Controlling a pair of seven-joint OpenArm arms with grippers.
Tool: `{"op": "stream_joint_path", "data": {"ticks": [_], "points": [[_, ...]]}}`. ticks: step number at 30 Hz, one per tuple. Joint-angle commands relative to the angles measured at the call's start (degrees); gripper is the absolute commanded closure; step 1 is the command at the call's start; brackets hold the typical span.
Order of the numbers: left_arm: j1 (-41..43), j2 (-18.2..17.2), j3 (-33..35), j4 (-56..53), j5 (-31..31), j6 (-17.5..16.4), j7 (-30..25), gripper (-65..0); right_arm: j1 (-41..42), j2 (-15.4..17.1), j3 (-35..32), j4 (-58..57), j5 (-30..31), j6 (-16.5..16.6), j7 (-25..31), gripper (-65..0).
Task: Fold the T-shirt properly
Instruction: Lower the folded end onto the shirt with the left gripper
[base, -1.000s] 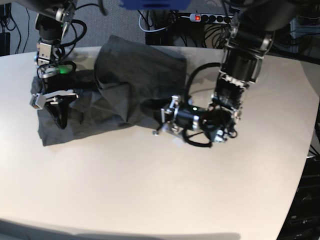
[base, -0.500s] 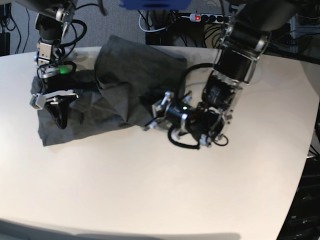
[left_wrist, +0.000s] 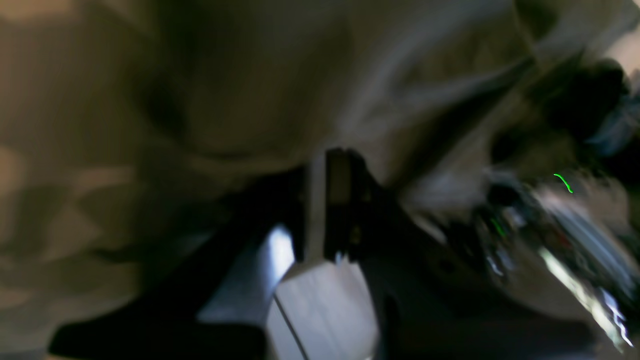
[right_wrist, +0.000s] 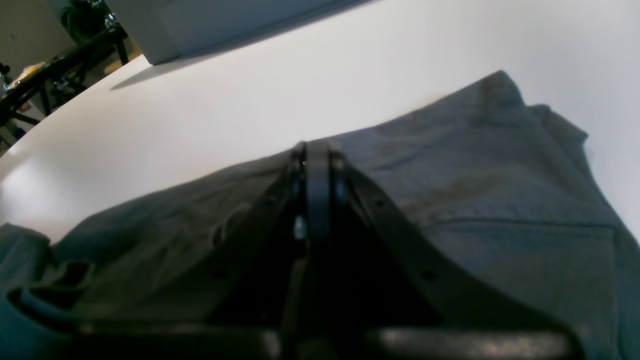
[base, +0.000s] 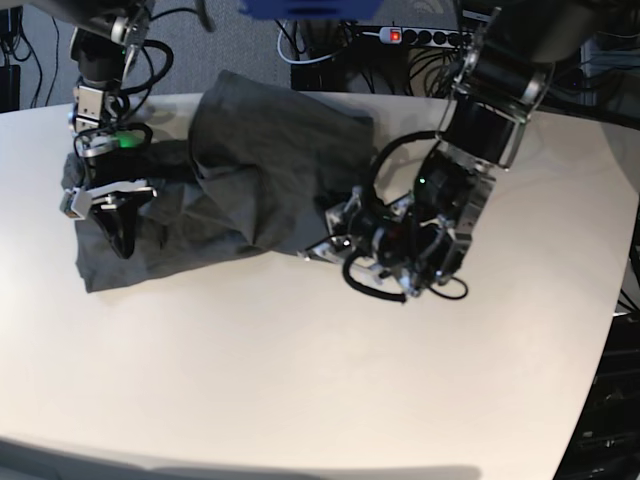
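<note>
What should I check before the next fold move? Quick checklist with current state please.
1. Right claw shut and planted on the T-shirt: ok, its jaws are together on the cloth near one edge.
2. Left claw gripping cloth: cannot tell; the left wrist view is badly blurred, and in the base view it only sits at the shirt's edge.
3. Shirt lying flat: not ok, it is bunched and creased with one layer thrown over another.
4. Shirt fully on the table: ok, with bare surface in front of it.
5. Left arm cables free of the cloth: cannot tell, the loops hang close to the shirt's edge.
</note>
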Motion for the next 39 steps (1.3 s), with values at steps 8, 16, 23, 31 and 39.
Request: {"op": "stream_joint_path", "data": {"ticks": [8,16,23,31,39], "points": [[-1.3,1.5,1.4,1.7,-1.2,0.9,1.0,-4.7,-2.0,-1.3,-0.7,-2.2,-8.7,-2.9,-13.4,-0.4],[-1.3,2.2,7.3,1.5,-1.0,1.0,1.0,-4.7,-1.9,-1.3,-0.8,-2.2,-8.7,-2.9,-13.4,-0.4],[-1.4,2.1,10.4,-2.8,4.7,0.8,0.5,-4.7,-2.1,-1.3,-0.8,-2.2,-8.7,-2.9,-13.4,-0.4],[-1.2,0.5,10.5,-3.7,8.9,0.5,1.0,-4.7,-2.3,-1.3,-0.7,-2.2,-8.6,-2.9,-13.4,-0.4],[-1.1,-5.4,10.5,-3.5,8.5,0.4,0.8,-4.8,-2.1,-1.2,-0.7,-2.2,-8.5,-2.9,-13.4,-0.7]]}}
